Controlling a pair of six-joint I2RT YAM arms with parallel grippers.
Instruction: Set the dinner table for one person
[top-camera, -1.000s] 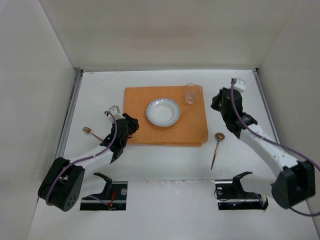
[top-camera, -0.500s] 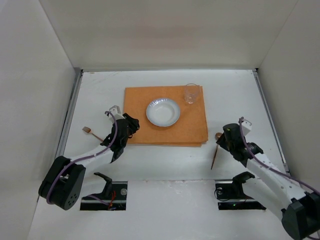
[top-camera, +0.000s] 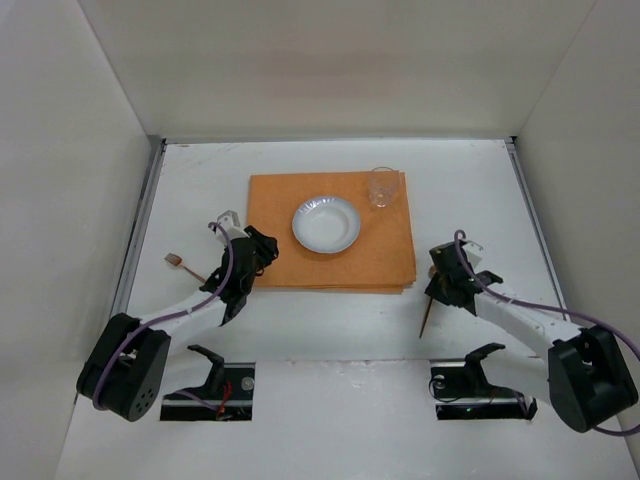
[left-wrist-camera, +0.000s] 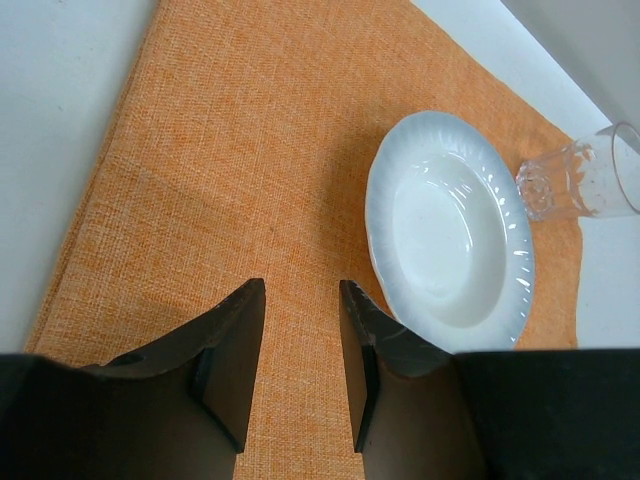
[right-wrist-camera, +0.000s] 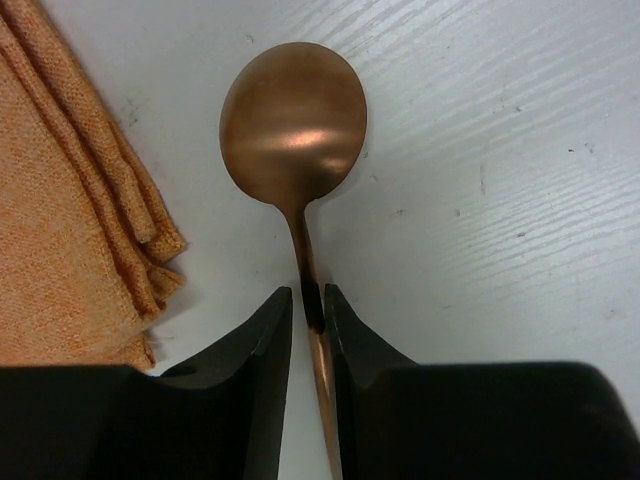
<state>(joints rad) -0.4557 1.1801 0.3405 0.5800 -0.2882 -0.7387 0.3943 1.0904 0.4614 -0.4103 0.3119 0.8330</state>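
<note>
At the right gripper (right-wrist-camera: 308, 300): the spoon (right-wrist-camera: 293, 125) neck is filling nearly the whole slot between the jaws, its bowl lying straight ahead. The folded orange mat (right-wrist-camera: 60, 200) corner is crowding the left finger. Bare dinner table (right-wrist-camera: 480, 150) is lying open ahead-right.

At the left gripper (left-wrist-camera: 300, 290): the jaws are standing apart with nothing between them. The plate (left-wrist-camera: 450, 230) is blocking ahead-right, the glass (left-wrist-camera: 585, 180) standing beyond it. The flat orange mat is running free ahead-left.

right gripper (right-wrist-camera: 308, 305) pinched on neck of copper spoon (right-wrist-camera: 293, 125) | spoon lying on dinner table (right-wrist-camera: 500, 180) | layered corner of orange mat (right-wrist-camera: 60, 230) just left of bowl, apart
</note>
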